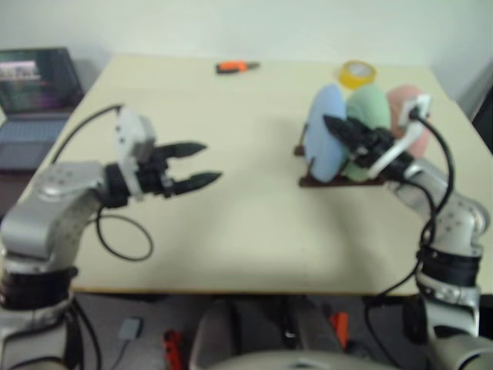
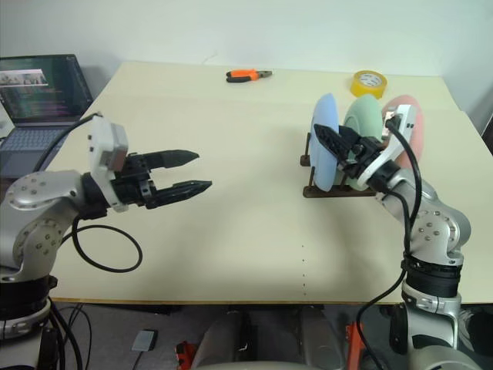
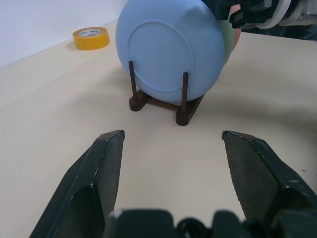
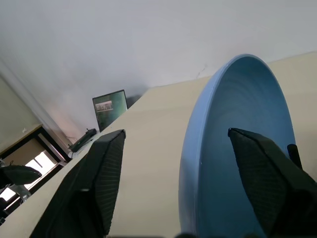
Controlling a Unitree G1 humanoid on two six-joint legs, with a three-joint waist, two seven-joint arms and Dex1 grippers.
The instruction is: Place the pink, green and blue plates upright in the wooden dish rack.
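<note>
blue plate (image 2: 325, 142), green plate (image 2: 363, 123) and pink plate (image 2: 406, 123) stand upright in the wooden dish rack (image 2: 323, 190) at the table's (image 2: 231, 231) right. right gripper (image 2: 333, 145) straddles the blue plate's rim, fingers spread, apparently not touching. left gripper (image 2: 189, 171) hovers released, well left.

I am working in what looks like a lab or office workroom, not a kitchen. In front of me is a plain cream table (image 2: 231, 231) set against a bare white wall (image 2: 254, 31). An open laptop (image 2: 38, 96) sits just off its left side, its screen lit. Orange-handled pliers (image 2: 248, 75) and a roll of yellow tape (image 2: 368, 83) lie at the far edge. Loose cables (image 2: 69, 320) hang below the near edge.
</note>
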